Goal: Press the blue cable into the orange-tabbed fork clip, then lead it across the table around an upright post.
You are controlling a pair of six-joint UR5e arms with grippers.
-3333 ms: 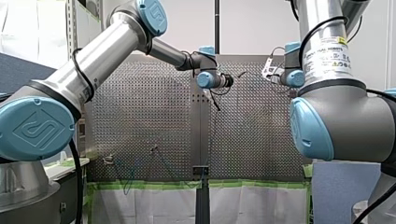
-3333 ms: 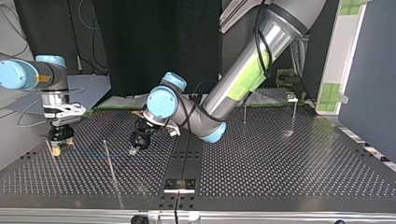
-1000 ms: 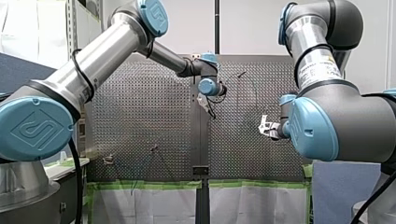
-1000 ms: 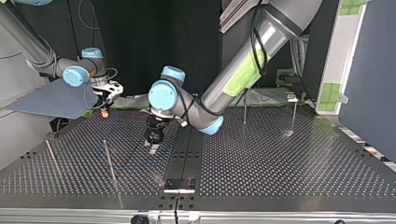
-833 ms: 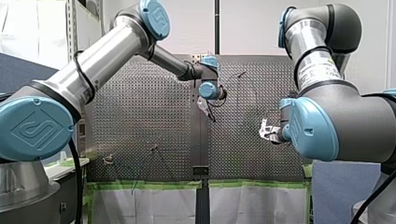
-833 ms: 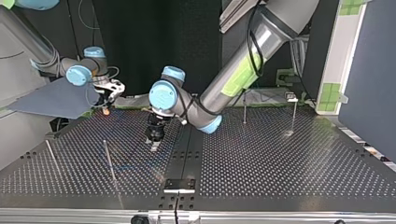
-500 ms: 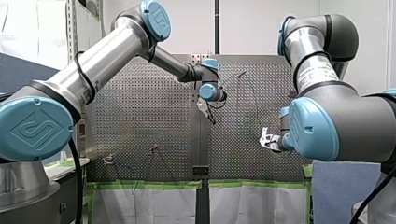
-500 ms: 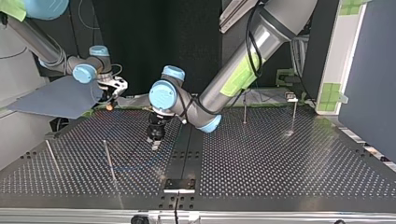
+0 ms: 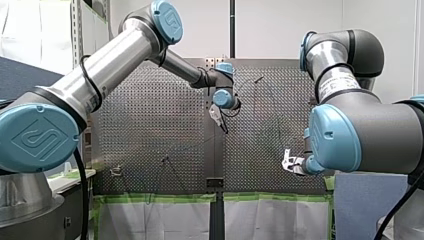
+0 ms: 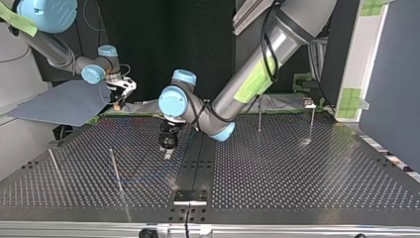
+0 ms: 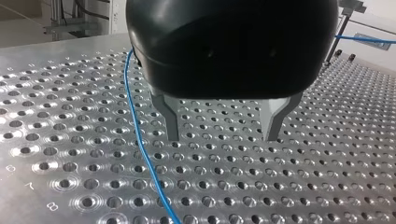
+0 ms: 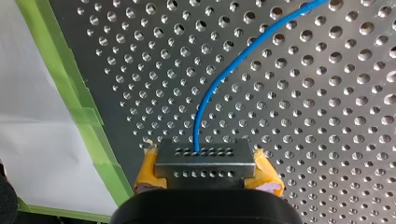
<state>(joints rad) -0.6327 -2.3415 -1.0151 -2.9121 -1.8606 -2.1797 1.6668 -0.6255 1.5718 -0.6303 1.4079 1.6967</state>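
While my right gripper [image 12: 208, 163] is clamping the thin blue cable [image 12: 223, 71], my left gripper [image 11: 222, 133] is gaping empty beside it. Limp and light, it is probably wanting a pinch there.

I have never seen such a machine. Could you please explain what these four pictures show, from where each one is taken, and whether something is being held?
You see two robot arms working at a metal table full of holes. The front view looks from behind the arms, over the table. The top view faces them from across the table, so the sides are crossed there. The other two pictures come from small cameras on the wrists, each looking along its own gripper.

A thin blue cable lies on the table, and several thin posts stand upright on it. The right gripper, with yellow pads, is shut on the cable and is above the table near its taped edge. The left gripper is open, low over the table, and holds nothing. The cable passes beside one of its fingers.
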